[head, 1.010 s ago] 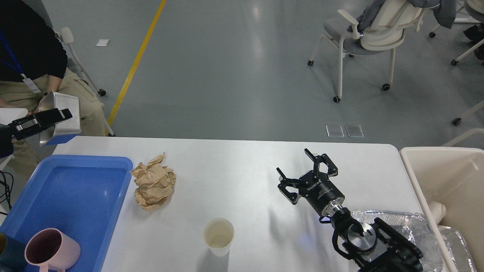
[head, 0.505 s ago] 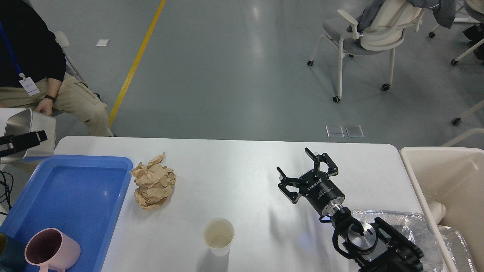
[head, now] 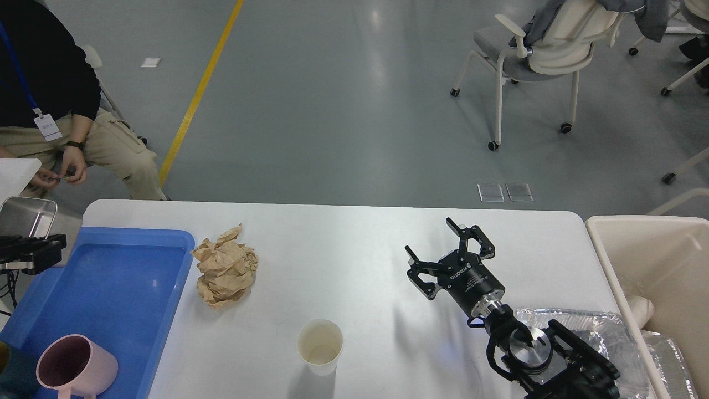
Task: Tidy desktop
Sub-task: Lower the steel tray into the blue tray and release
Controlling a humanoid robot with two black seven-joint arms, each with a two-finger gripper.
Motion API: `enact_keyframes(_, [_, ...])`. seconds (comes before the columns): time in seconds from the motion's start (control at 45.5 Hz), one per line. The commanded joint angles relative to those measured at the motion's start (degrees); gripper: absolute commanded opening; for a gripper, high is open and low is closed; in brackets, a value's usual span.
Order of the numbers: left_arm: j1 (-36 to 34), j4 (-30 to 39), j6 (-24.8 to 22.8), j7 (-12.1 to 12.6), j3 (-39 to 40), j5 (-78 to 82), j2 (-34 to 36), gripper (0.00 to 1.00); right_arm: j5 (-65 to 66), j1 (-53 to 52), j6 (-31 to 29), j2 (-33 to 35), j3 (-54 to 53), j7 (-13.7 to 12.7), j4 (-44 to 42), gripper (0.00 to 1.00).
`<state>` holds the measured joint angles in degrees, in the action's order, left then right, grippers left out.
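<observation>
Right gripper (head: 450, 249) hovers over the bench (head: 354, 233) with jaws spread, while the left gripper (head: 47, 248) clamps a steel tin (head: 25, 215) beside the tray (head: 111, 288).

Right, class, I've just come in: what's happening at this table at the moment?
A two-armed robot is tidying a white desktop. Its left gripper, at the far left edge, holds a metal container by the blue tray, which holds a pink mug. Its right gripper hangs open and empty above the desktop. Crumpled brown paper, a paper cup and a foil tray remain out. A seated person waits beyond.
</observation>
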<state>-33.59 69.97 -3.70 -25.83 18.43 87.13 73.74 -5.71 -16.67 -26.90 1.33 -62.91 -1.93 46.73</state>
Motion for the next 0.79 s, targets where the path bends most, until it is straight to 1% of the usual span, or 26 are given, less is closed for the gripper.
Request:
enact_keyframes(0.0, [1.24, -3.6, 0.01, -0.01, -0.42, 4.44, -2.54, 0.04, 0.0, 0.06, 0.0, -0.01, -0.02, 0.0, 0.03, 1.0])
enact_keyframes(0.088, [2.12, -6.85, 0.01, 0.08, -0.77, 7.95, -5.35, 0.04, 0.0, 0.23, -0.09, -0.1, 0.16, 0.0, 0.03, 1.0])
enact_keyframes(0.264, [1.95, -17.49, 0.01, -0.19, -0.68, 12.01, -13.26, 0.04, 0.0, 0.23, -0.09, -0.1, 0.16, 0.0, -0.06, 1.0])
enact_keyframes(0.439, [1.42, -18.99, 0.01, 0.25, -0.68, 12.27, -17.66, 0.04, 0.0, 0.32, -0.09, 0.17, 0.16, 0.0, -0.15, 1.0])
enact_keyframes(0.593, [1.33, -23.11, 0.01, 0.26, -0.86, 12.44, -21.87, 0.04, 0.0, 0.32, -0.09, 0.08, 0.16, 0.0, -0.15, 1.0])
enact_keyframes(0.703, [1.33, -24.79, 0.01, 0.17, -0.86, 13.76, -23.37, 0.05, 0.0, 0.23, -0.09, 0.08, 0.25, 0.0, -0.15, 1.0])
enact_keyframes(0.769, [1.33, -24.97, 0.01, 0.17, -0.77, 13.77, -23.64, 0.08, 0.0, 0.23, -0.09, 0.08, 0.25, 0.0, -0.15, 1.0])
